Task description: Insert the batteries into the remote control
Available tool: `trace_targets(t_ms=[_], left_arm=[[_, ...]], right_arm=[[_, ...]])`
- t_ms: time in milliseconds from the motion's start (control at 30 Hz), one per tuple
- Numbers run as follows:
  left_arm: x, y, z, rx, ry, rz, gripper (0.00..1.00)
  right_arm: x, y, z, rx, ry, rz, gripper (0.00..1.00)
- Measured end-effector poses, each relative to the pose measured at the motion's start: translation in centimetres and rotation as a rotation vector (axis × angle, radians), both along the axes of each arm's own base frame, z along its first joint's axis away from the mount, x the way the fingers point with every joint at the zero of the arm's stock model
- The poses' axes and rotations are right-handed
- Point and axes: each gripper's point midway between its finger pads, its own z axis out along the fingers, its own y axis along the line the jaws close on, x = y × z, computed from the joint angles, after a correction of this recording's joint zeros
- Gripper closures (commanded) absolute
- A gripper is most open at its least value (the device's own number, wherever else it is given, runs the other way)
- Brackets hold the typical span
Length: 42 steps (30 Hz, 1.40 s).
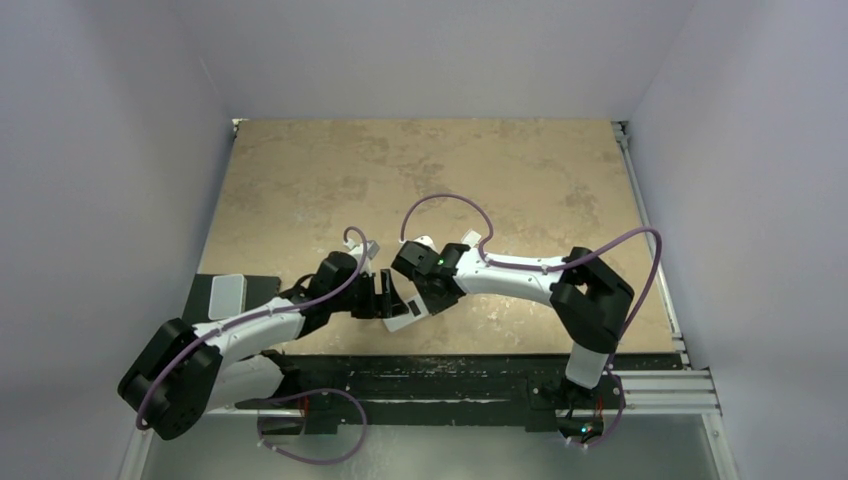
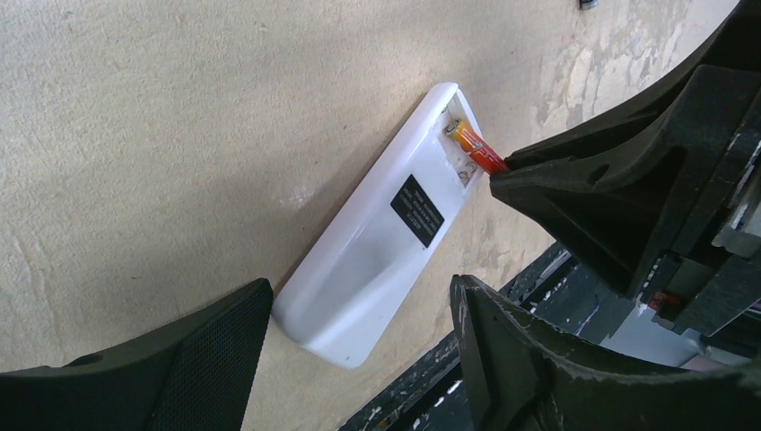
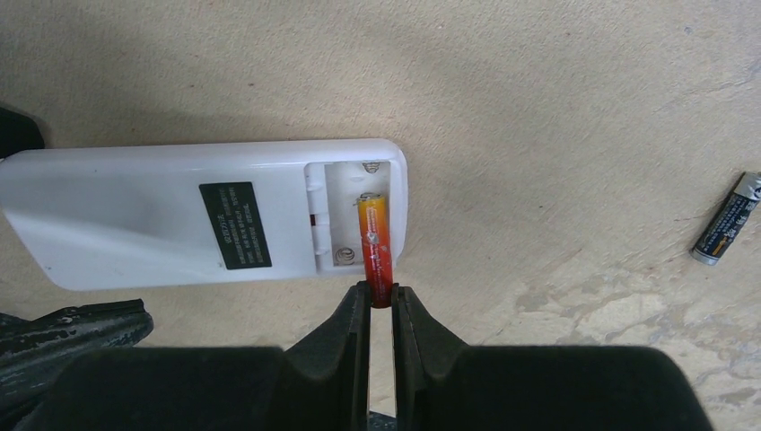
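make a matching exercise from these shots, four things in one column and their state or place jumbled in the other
1 orange battery
2 dark battery
3 remote
4 left gripper

a loose on the table
b back up, battery bay open
c open, straddling the remote's end
d pinched by the right gripper, tip in the bay

Pairs: 1-d, 2-a, 3-b, 4-c

Orange battery [image 3: 374, 241] in claw [image 3: 380, 295], perhaps half-seated

tan table [image 1: 500, 170]: white remote control [image 3: 135, 211] back up, dark battery [image 3: 725, 220] apart.
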Motion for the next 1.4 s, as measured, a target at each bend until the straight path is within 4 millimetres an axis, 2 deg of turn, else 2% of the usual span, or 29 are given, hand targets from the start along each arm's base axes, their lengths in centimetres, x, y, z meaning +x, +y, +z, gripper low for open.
trace_targets(t_ms=[733, 1100, 1400], left_arm=[[-0.01, 0.01, -0.02, 0.006, 0.008, 0.0, 0.27], [-0.03, 0.0, -0.02, 0.006, 0.009, -0.001, 0.27], [-0.03, 0.0, -0.02, 0.006, 0.009, -0.001, 0.27]], right_arm=[[0.8, 0.54, -0.21, -0.003, -0.002, 0.001, 0.82], [0.81, 0.52, -0.21, -0.003, -0.002, 0.001, 0.71], [0.91, 0.47, -0.21, -0.004, -0.005, -0.001, 0.68]])
